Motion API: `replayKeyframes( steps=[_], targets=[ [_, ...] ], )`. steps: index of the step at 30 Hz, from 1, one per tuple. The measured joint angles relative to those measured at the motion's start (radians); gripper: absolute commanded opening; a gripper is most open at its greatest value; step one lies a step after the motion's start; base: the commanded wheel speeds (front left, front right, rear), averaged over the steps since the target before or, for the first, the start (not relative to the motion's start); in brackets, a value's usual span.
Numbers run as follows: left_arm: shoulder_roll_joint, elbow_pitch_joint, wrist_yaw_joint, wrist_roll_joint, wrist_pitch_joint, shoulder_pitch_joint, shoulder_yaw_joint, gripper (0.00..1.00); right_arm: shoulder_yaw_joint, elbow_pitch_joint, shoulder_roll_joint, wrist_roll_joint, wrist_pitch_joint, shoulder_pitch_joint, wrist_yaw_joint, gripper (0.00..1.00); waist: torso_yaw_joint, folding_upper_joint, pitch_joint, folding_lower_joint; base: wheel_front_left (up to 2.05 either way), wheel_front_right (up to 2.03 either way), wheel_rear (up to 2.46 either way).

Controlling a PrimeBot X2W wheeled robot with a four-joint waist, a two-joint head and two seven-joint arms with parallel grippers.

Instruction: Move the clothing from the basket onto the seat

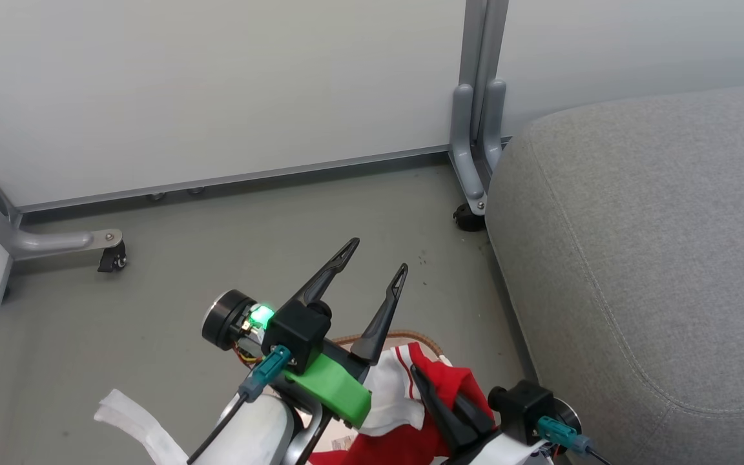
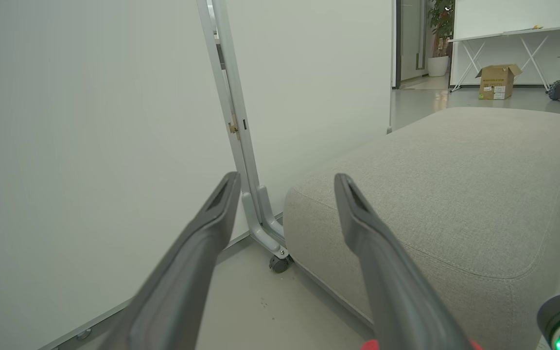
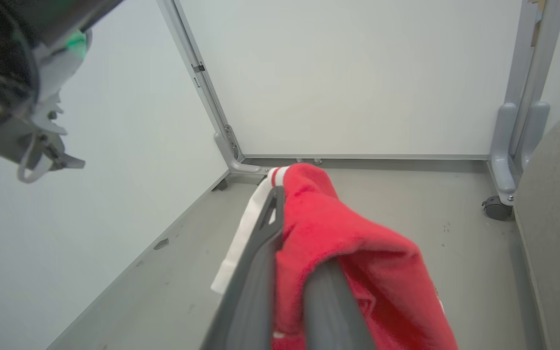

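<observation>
The right end effector is pinching shut on the red clothing, over the basket beside the grey seat. The left end effector is hanging wide open, holding nothing. The clothing is looking soft, light and floppy, so a thick fold is probably the best place to grab.

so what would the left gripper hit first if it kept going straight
The left gripper would probably meet the white partition panel by its grey post, beside the seat corner; depth is unclear.
</observation>
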Motion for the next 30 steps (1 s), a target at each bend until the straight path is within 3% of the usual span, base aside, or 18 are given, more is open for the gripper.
replayKeyframes(
  steps=[30],
  targets=[
    [0.046,0.007,0.026,-0.034,-0.007,0.017,0.004,1.00,-0.079,-0.068,0.000,-0.055,0.000,-0.005,0.000,0.00,-0.042,0.0000,0.019,0.0000,0.00,0.00,0.00]
  ],
)
